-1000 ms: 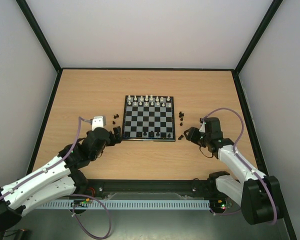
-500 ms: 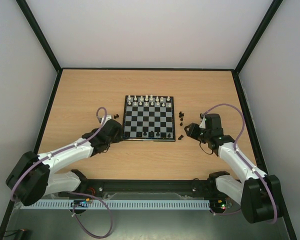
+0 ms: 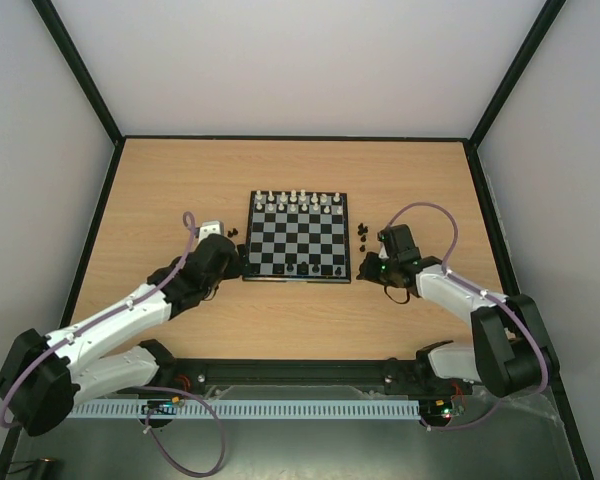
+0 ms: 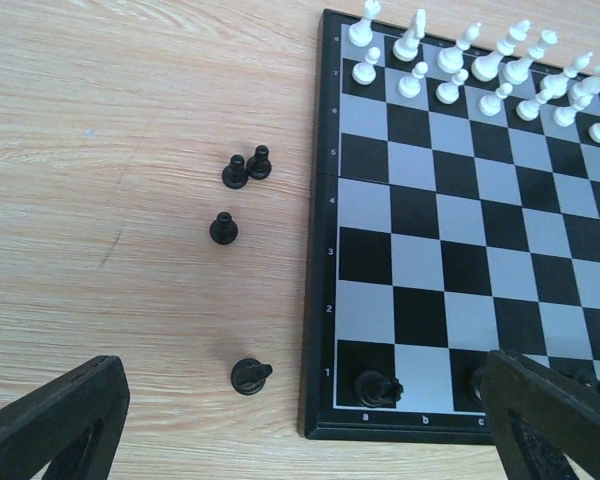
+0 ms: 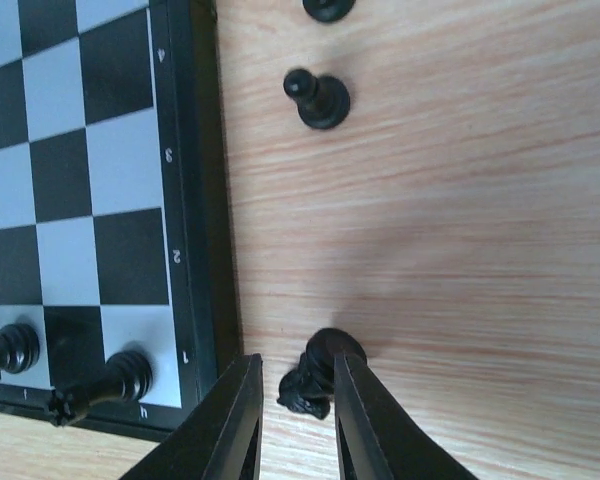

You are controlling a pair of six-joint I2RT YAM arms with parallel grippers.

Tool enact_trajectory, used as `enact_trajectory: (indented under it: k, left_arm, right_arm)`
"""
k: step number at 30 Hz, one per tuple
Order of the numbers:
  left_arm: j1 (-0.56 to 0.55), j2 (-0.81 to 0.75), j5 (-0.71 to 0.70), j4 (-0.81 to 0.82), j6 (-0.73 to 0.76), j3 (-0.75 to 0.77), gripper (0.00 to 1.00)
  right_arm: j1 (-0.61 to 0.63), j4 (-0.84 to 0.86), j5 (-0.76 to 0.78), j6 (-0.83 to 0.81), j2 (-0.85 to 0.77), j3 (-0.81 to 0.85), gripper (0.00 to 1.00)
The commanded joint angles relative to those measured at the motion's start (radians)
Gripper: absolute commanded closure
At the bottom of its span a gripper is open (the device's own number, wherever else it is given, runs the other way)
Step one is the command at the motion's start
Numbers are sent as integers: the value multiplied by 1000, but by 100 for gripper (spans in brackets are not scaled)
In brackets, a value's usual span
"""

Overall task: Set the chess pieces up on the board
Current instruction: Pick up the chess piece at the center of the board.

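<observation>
The board (image 3: 298,236) lies mid-table with white pieces on its far rows and a few black chess pieces (image 3: 306,267) on its near row. In the left wrist view my left gripper (image 4: 302,400) is open wide and empty over the board's near-left corner (image 4: 320,425). A black piece (image 4: 377,387) stands on a1, and a loose one (image 4: 248,375) stands just left of the board. My right gripper (image 5: 296,380) is only slightly open, its fingers (image 5: 378,430) straddling a black piece (image 5: 318,375) on the table by the board's near-right corner; only the right finger touches it.
Three more black pieces (image 4: 235,172) stand on the wood left of the board. Loose black pawns (image 5: 318,100) stand right of the board, also seen from above (image 3: 363,232). Dark-framed walls close in the table's sides and back.
My left gripper has moved right and forward to the board's near-left corner. My right gripper has moved left to the piece by the board's near-right corner.
</observation>
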Motion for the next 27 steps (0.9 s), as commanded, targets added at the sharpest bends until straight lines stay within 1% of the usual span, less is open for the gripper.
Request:
enact_trajectory:
  k: [1,9,27]
  left_arm:
    - [-7,-30,9,-26,17,23,1]
    - [-6,-53,15,-25,29,19,1]
    - [-6,-33,37,19,43,1,1]
  right_arm:
    - [18,-36,87,-19,9,38,78]
    - [29,-50,134,-23,38,55,78]
    - [46,-28,92,-33,78,52,80]
